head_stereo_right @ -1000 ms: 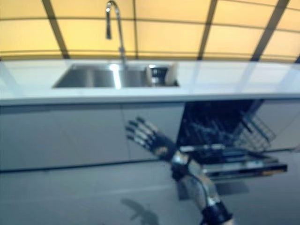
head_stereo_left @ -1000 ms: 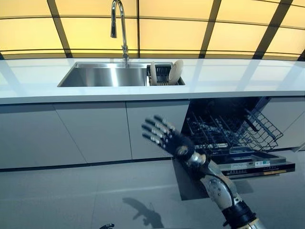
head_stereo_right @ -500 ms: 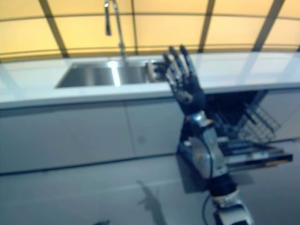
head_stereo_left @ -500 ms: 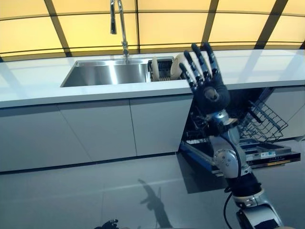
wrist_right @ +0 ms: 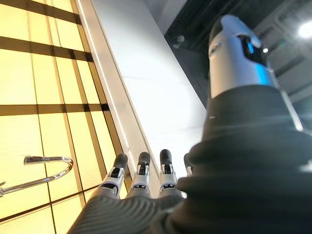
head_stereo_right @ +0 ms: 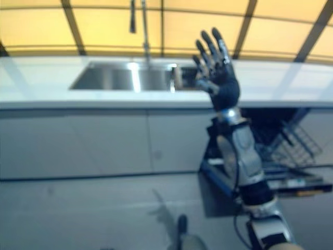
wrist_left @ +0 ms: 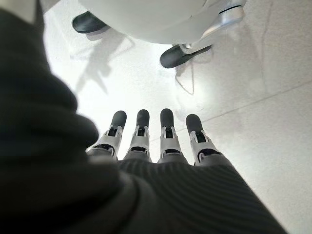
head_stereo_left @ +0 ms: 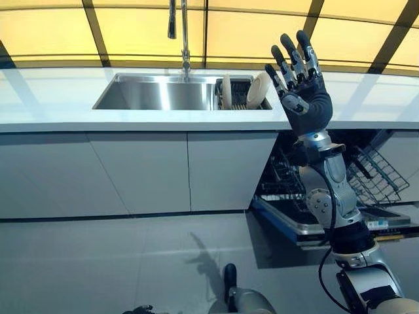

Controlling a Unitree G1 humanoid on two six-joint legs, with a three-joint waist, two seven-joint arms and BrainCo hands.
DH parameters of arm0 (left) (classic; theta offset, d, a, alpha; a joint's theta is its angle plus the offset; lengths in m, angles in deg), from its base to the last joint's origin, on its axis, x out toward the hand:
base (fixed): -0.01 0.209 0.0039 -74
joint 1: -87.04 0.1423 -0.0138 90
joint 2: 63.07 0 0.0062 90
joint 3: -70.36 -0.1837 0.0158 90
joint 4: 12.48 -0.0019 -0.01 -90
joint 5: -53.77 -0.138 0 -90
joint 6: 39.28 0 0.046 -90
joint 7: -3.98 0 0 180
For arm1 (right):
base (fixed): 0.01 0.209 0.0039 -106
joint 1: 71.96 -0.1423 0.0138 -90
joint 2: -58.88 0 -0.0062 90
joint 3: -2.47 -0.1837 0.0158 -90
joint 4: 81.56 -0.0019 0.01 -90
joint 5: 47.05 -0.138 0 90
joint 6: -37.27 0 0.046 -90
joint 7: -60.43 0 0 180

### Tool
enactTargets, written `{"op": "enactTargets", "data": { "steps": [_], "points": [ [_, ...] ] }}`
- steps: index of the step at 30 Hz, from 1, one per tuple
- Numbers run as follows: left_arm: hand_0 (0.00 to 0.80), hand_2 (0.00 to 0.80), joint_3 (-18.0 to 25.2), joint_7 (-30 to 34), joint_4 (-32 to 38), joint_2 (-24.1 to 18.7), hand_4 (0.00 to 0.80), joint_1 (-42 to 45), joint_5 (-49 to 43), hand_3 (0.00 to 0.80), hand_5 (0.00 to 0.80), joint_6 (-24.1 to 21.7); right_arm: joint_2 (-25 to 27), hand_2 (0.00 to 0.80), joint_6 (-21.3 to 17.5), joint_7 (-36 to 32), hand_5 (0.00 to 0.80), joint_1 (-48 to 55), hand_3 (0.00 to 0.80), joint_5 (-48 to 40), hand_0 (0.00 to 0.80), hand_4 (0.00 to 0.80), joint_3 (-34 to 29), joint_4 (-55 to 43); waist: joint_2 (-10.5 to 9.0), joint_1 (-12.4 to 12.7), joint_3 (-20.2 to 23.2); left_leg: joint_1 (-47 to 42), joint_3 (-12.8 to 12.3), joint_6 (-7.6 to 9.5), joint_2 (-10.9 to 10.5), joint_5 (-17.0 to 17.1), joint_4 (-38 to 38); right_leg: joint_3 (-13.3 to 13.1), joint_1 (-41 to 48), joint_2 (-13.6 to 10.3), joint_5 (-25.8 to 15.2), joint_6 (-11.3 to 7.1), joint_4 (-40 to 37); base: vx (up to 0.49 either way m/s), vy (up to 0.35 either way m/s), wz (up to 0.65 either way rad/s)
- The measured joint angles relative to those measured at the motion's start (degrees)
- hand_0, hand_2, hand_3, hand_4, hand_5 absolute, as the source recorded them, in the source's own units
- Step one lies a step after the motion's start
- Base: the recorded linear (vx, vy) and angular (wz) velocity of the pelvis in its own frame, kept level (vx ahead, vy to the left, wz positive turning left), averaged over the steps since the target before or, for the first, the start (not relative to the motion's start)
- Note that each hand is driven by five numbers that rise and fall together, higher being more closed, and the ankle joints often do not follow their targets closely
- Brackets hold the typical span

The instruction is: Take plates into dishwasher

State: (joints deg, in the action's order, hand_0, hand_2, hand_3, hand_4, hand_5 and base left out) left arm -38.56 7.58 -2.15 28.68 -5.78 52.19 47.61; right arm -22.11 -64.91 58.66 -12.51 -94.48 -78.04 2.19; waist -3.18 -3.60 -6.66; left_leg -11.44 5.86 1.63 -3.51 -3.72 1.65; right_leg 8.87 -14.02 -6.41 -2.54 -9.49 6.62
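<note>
- Right hand (head_stereo_left: 302, 91): raised, upper right of centre in the left eye view, fingers straight and spread, holding nothing. Dark ribbed cover over palm/back, silver fingers w/ dark tips.
- Plates (head_stereo_left: 258, 91): two pale round ones, standing on edge in a dark wire rack (head_stereo_left: 239, 98) at the right end of the sink (head_stereo_left: 157, 95); just left of the raised hand in frame. Contact w/ hand not evident.
- Sink: brushed stainless, rectangular basin, set in a smooth white glossy counter (head_stereo_left: 59, 111). Tall curved chrome tap (head_stereo_left: 183, 39) behind it.
- Dishwasher (head_stereo_left: 340, 196): lower right, door dropped open, dark wire basket (head_stereo_left: 373, 176) pulled out.
- Cabinet fronts (head_stereo_left: 131, 170): flat, matte grey, no handles visible. Floor grey, glossy.
- Left hand (wrist_left: 156, 141): in the left wrist view, and just visible at the bottom edge of both eye views, fingers straight, empty, over pale floor.
- Right wrist view adds: tap seen against yellow panelled wall (wrist_right: 39, 73), counter edge as a white band; plates not shown there.
</note>
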Motion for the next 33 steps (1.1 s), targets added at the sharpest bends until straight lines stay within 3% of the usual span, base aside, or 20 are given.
{"op": "enactTargets", "data": {
  "steps": [1, 2, 5, 7, 9, 10, 11, 12, 13, 14, 15, 16, 17, 19, 20, 21, 23, 26, 30, 33],
  "points": [
    [0.000, 0.000, -0.25, -0.02, 0.13, -0.33, 0.000, 0.44, -0.01, 0.000, 0.000, 0.02, -0.13, 0.000, 0.13, 0.30, 0.000, 0.03, 0.000, 0.01, 0.000, 0.000, -0.01, 0.08, -0.62, -0.17, 0.83, -0.37, 1.21, -1.05, 0.04, -0.88, 0.23, 0.14, 0.63, -0.23, 0.67, -0.51, 1.69, 0.529, -0.120, 0.40],
    [0.000, 0.000, -0.27, -0.11, 0.14, -0.30, 0.000, 0.42, -0.08, 0.000, 0.000, 0.13, 0.05, 0.000, 0.31, 0.43, 0.000, -0.07, 0.000, 0.04, 0.000, 0.000, -0.27, 0.26, -0.95, -0.16, 1.41, -1.09, 2.39, -1.85, 0.07, -1.65, 0.11, 0.42, 0.75, 0.20, -0.84, 1.51, 1.84, 0.531, -0.131, 0.39],
    [0.000, 0.000, 0.57, -0.21, -0.23, 0.86, 0.000, 0.47, -0.11, 0.000, 0.000, 0.01, 0.77, 0.000, 2.69, 1.11, 0.000, 0.29, 0.000, 0.04, 0.000, 0.000, -0.58, 0.67, 1.51, -0.42, 1.94, 0.00, 2.01, -1.75, -0.55, -8.69, -13.49, 1.34, 2.70, 3.21, -0.47, 2.36, 2.59, 0.478, -0.150, 0.18],
    [0.000, 0.000, 0.57, -0.14, -0.26, 1.50, 0.000, 1.34, -0.16, 0.000, 0.000, -0.36, 2.12, 0.000, 2.92, 1.04, 0.000, 0.58, 0.000, 0.07, 0.000, 0.000, -0.69, -0.19, 3.69, -2.57, 3.76, -0.06, 0.91, -1.80, 0.44, -11.90, -17.19, 3.00, 3.79, 6.12, 1.04, 5.29, 2.91, 0.481, -0.195, 0.41],
    [0.000, 0.000, 0.56, -0.12, -0.19, 1.57, 0.000, 1.52, -0.13, 0.000, 0.000, -1.58, 2.84, 0.000, 3.07, 1.03, 0.000, 0.70, 0.000, 0.24, 0.000, 0.000, -0.73, -0.43, 3.39, -3.38, 4.25, 1.13, 0.52, -2.90, 1.22, -12.53, -20.94, 3.03, 4.54, 7.52, 1.94, 7.55, 2.80, 0.382, -0.188, 0.17],
    [0.000, 0.000, 0.58, -0.15, -0.11, 1.66, 0.000, 1.52, -0.11, 0.000, 0.000, -1.77, 2.86, 0.000, 3.12, 1.03, 0.000, 0.69, 0.000, 0.27, 0.000, 0.000, -0.73, -0.45, 3.40, -3.34, 4.38, 1.87, 0.60, -3.03, 1.32, -12.50, -22.56, 3.02, 4.83, 7.73, 1.94, 7.56, 2.43, 0.364, -0.198, -0.15],
    [0.000, 0.000, 0.64, -0.14, 0.08, 1.98, 0.000, 1.94, -0.02, 0.000, 0.000, -2.32, 2.91, 0.000, 3.47, 1.11, 0.000, 0.81, 0.000, 0.32, 0.000, 0.000, -0.70, -0.66, 3.82, -2.88, 5.09, 5.51, 1.50, -4.31, 1.95, -11.51, -28.21, 3.31, 5.90, 8.46, 2.37, 6.77, -0.04, 0.350, -0.202, -0.29],
    [0.000, 0.000, 0.64, -0.27, 0.12, 2.01, 0.000, 2.65, -0.01, 0.000, 0.000, -2.72, 3.25, 0.000, 3.54, 1.15, 0.000, 0.66, 0.000, 0.59, 0.000, 0.000, -0.77, -0.78, 4.57, -1.76, 5.46, 6.96, 2.45, -5.24, 2.44, -11.07, -31.13, 2.87, 4.35, 9.03, 3.20, 10.19, 5.30, 0.318, -0.203, -0.18],
    [0.000, 0.000, 0.61, -0.32, 0.30, 1.43, 0.000, 2.35, 0.00, 0.000, 0.000, -3.02, 3.32, 0.000, 3.55, 1.32, 0.000, 0.52, 0.000, 0.80, 0.000, 0.000, -1.22, -0.93, 3.17, -1.94, 5.92, 9.39, 2.81, -7.31, 0.64, -10.77, -35.45, -0.47, 3.69, 7.09, 7.99, 12.73, 11.00, 0.306, -0.207, 0.03],
    [0.000, 0.000, 1.26, -0.80, 0.02, 1.48, 0.000, 2.59, 0.11, 0.000, 0.000, -3.37, 3.16, 0.000, 3.57, 1.52, 0.000, 1.57, 0.000, 0.82, 0.000, 0.000, -1.52, -1.05, 2.90, -1.44, 6.44, 11.22, 1.96, -9.27, 0.04, -8.64, -40.07, 0.25, 4.88, 7.01, 7.47, 15.91, 9.23, 0.252, -0.174, 0.26],
    [0.000, 0.000, 2.16, -1.11, 0.23, 1.42, 0.000, 2.68, 0.14, 0.000, 0.000, -4.24, 3.19, 0.000, 3.60, 1.79, 0.000, 2.27, 0.000, 0.82, 0.000, 0.000, -1.45, -1.04, 2.05, -0.93, 6.20, 14.46, 1.17, -10.26, -0.48, -3.89, -44.98, 0.22, 6.74, 6.77, 6.80, 16.40, 6.69, 0.261, -0.154, 0.18],
    [0.000, 0.000, 2.16, -1.51, 1.04, 1.17, 0.000, 2.62, 0.12, 0.000, 0.000, -4.74, 3.23, 0.000, 3.59, 2.03, 0.000, 2.41, 0.000, 0.82, 0.000, 0.000, -1.56, -1.06, 1.79, 0.01, 6.20, 17.31, -0.32, -9.41, -0.40, -0.39, -49.04, 0.20, 8.02, 6.41, 5.98, 16.90, 4.75, 0.225, -0.089, 0.05],
    [0.000, 0.000, 2.19, -2.00, 2.07, 1.03, 0.000, 2.73, 0.14, 0.000, 0.000, -4.94, 3.02, 0.000, 3.54, 2.43, 0.000, 2.45, 0.000, 0.86, 0.000, 0.000, -1.54, -1.08, 1.57, 0.56, 6.15, 19.01, -2.65, -8.29, 0.12, -0.28, -49.52, 0.20, 9.04, 6.21, 5.70, 16.83, 2.89, 0.294, -0.045, -0.02],
    [0.000, 0.000, 2.22, -2.65, 3.37, 0.46, 0.000, 2.60, 0.23, 0.000, 0.000, -5.09, 2.80, 0.000, 3.48, 3.71, 0.000, 2.25, 0.000, 1.52, 0.000, 0.000, -1.27, -1.19, 0.61, 1.76, 5.99, 20.91, -7.22, -6.00, 2.22, -1.12, -42.81, 0.12, 11.46, 6.06, 5.37, 16.29, -0.86, 0.314, 0.028, 0.05],
    [0.000, 0.000, 2.23, -2.88, 3.90, -0.01, 0.000, 2.50, 0.30, 0.000, 0.000, -5.11, 2.71, 0.000, 3.50, 4.62, 0.000, 1.99, 0.000, 1.82, 0.000, 0.000, -0.90, -1.35, -0.26, 1.68, 6.00, 20.34, -9.58, -5.38, 3.31, -1.17, -34.81, 0.21, 12.06, 6.14, 5.00, 15.95, -3.04, 0.385, 0.111, 0.05],
    [0.000, 0.000, 2.26, -3.09, 3.91, -0.36, 0.000, 2.18, 0.36, 0.000, 0.000, -5.06, 2.65, 0.000, 3.52, 5.44, 0.000, 1.17, 0.000, 1.99, 0.000, 0.000, -0.55, -1.42, -0.81, 2.11, 5.55, 20.54, -10.25, -4.96, 4.00, -0.85, -27.75, 0.15, 12.69, 6.32, 4.55, 15.36, -4.26, 0.432, 0.137, -0.01],
    [0.000, 0.000, 2.24, -3.39, 4.04, -0.69, 0.000, 1.64, 0.45, 0.000, 0.000, -4.93, 2.79, 0.000, 3.60, 7.41, 0.000, 0.80, 0.000, 3.03, 0.000, 0.000, -0.53, -1.42, -1.54, 3.12, 5.02, 17.84, -9.44, -4.65, 4.93, 1.93, -9.83, -1.09, 14.35, 7.20, 3.13, 13.43, -6.30, 0.451, 0.152, -0.05],
    [0.000, 0.000, 2.20, -3.78, 4.48, -0.49, 0.000, 2.15, 0.73, 0.000, 0.000, -4.74, 2.71, 0.000, 3.73, 8.65, 0.000, 0.25, 0.000, 3.07, 0.000, 0.000, 0.55, -0.95, -0.69, 4.41, 4.28, 16.66, -5.10, -5.97, 6.29, 7.69, 3.61, -6.32, 17.68, 9.60, 2.41, 14.04, -8.94, 0.476, 0.200, -0.26],
    [0.000, 0.000, 4.17, -4.88, 5.23, 0.58, 0.000, 2.73, 3.62, 0.000, 0.000, -5.09, 3.00, 0.000, 3.75, 7.48, 0.000, -1.76, 0.000, 2.93, 0.000, 0.000, 1.93, 1.05, 0.91, 7.43, 1.89, 19.12, -3.42, -5.78, 8.71, 10.57, 3.52, -15.26, 22.16, 10.63, 3.10, 16.01, -11.43, 0.418, 0.290, -0.79],
    [0.000, 0.000, 4.39, -4.87, 5.19, 0.80, 0.000, 2.56, 5.11, 0.000, 0.000, -5.20, 3.32, 0.000, 3.72, 5.94, 0.000, -2.00, 0.000, 2.81, 0.000, 0.000, 1.91, 2.13, 2.04, 7.50, 1.27, 20.93, -4.58, -5.58, 10.22, 11.04, 2.61, -17.92, 24.66, 9.69, 5.71, 14.44, -11.42, 0.385, 0.397, -0.56]
  ]
}}
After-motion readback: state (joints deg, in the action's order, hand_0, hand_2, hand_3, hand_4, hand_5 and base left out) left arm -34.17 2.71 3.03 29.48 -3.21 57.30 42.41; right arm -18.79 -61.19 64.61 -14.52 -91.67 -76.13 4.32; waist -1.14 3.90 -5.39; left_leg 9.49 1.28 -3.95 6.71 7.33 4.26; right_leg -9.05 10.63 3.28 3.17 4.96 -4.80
